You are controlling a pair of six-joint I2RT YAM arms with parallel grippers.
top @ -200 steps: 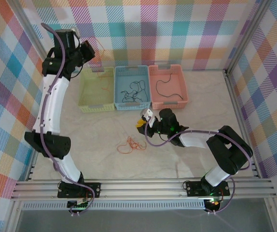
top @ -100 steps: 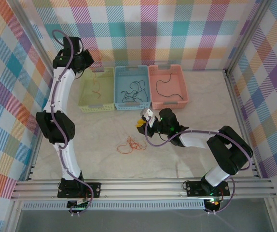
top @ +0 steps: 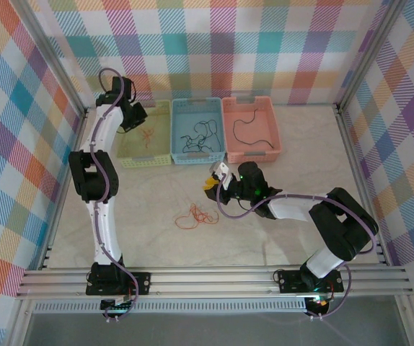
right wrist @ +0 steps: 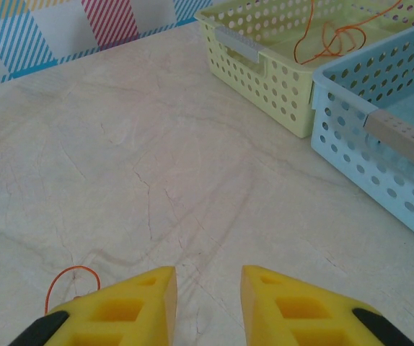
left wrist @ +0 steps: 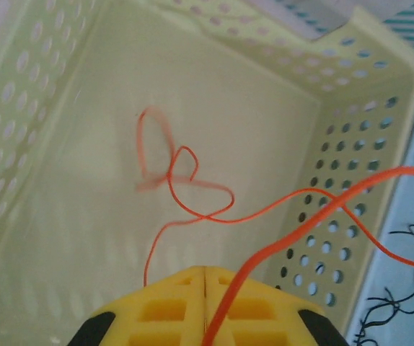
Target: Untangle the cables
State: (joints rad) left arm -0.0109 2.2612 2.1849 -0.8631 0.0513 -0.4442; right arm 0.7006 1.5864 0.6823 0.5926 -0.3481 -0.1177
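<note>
My left gripper [top: 135, 115] hangs over the yellow-green basket [top: 129, 155], shut on an orange-red cable [left wrist: 246, 273] that runs out from between its yellow fingers [left wrist: 171, 303]. The cable's loops lie on the basket floor [top: 146, 135]. A second orange-red tangle [top: 195, 215] lies on the table in front of the baskets. My right gripper [top: 214, 180] hovers low just right of and behind it, open, with bare table between its fingers [right wrist: 135, 303]. A loop of that tangle [right wrist: 70, 270] shows beside the left finger.
A blue basket [top: 175, 157] beside the yellow-green one holds a black cable [top: 196, 137]. A pink basket [top: 275, 140] to its right holds a short black cable [top: 247, 126]. Checked walls close in the back and sides, and a rail runs along the near edge.
My left arm has swung down from high at the back left to the yellow-green basket, laying the orange-red cable into it. The right arm has stayed put.
</note>
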